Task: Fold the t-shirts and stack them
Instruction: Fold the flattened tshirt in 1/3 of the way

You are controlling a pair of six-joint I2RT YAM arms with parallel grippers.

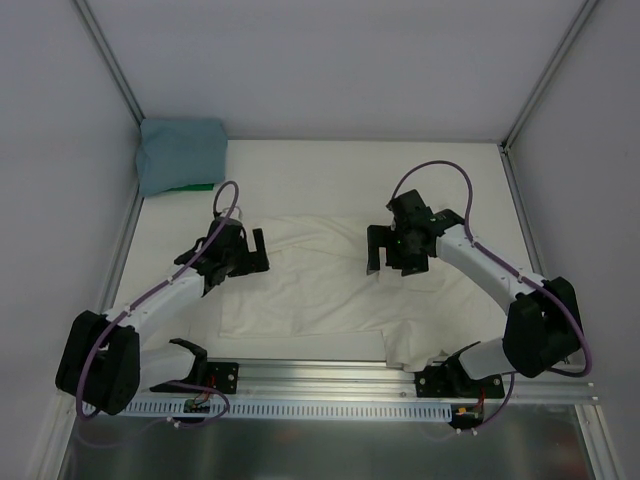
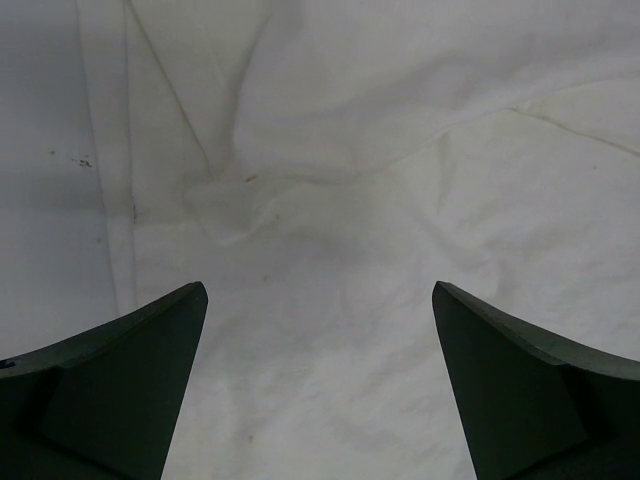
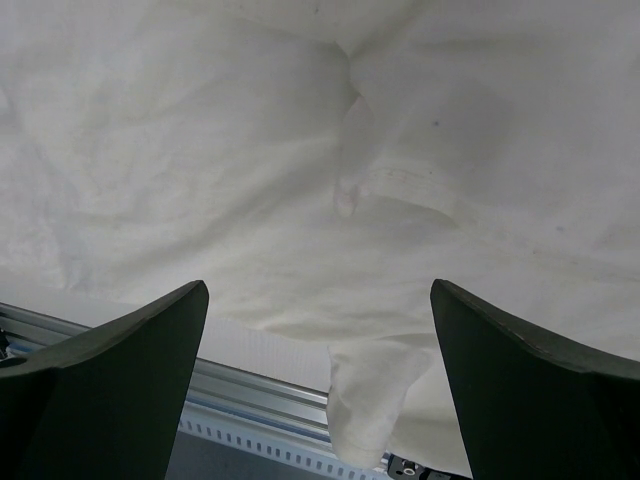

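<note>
Cream tee (image 1: 320,290) is laid across the table (image 1: 300,180), long axis left-to-right, its ends lying under left fingers (image 1: 260,250) and right fingers (image 1: 372,252), both pairs spread and empty.

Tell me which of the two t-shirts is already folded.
The teal-blue t-shirt, a compact folded bundle in the far left corner. The cream t-shirt lies spread out and wrinkled in the middle.
</note>
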